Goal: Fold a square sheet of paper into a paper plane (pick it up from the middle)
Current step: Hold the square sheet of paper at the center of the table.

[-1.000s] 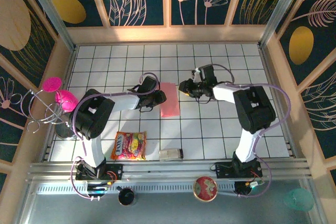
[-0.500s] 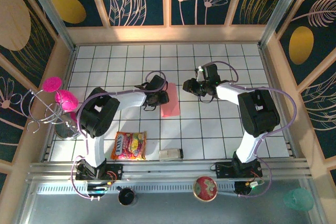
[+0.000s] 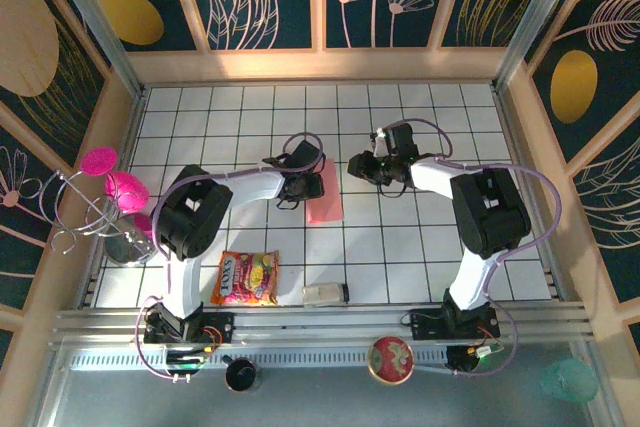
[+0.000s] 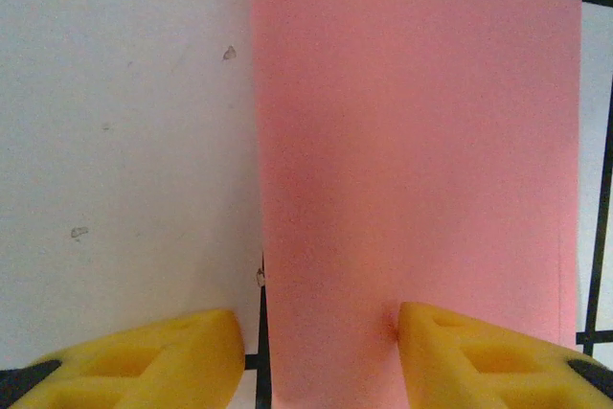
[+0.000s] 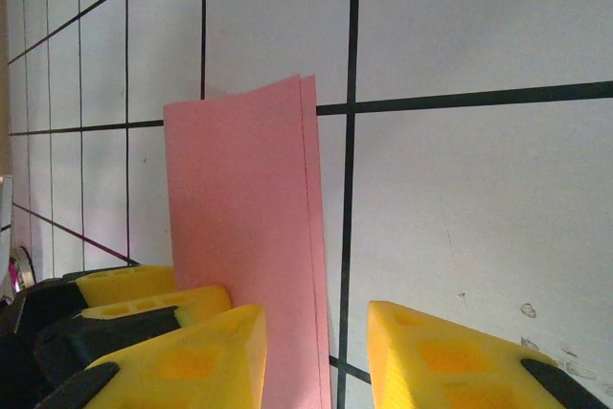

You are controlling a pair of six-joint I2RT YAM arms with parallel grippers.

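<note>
The sheet of paper (image 3: 324, 195) lies doubled into a narrow strip, so the step in hand looks like firming the centre crease or readying the next fold. To do it well, the left end effector (image 3: 305, 184) should press down flat and run along the long left edge rather than pinch it; thin paper will likely buckle or skate on the smooth table (image 3: 400, 237) if shoved sideways. The right end effector (image 3: 357, 166) would best pin the opposite edge, so that the two layers line up.

In the left wrist view the left end effector (image 4: 321, 332) has its jaws apart with nothing clamped; one finger (image 4: 144, 361) is over bare table and the other (image 4: 498, 356) over the sheet of paper (image 4: 412, 141), so the sheet's left edge runs up between them. The sheet lies flat near the middle of the table, between the two arms. In the right wrist view the right end effector (image 5: 316, 332) is likewise parted and holds nothing; the sheet of paper (image 5: 244, 208) shows two layers along the edge passing just beside its left finger (image 5: 192, 352), and the rest of the gap is over bare tile.
</note>
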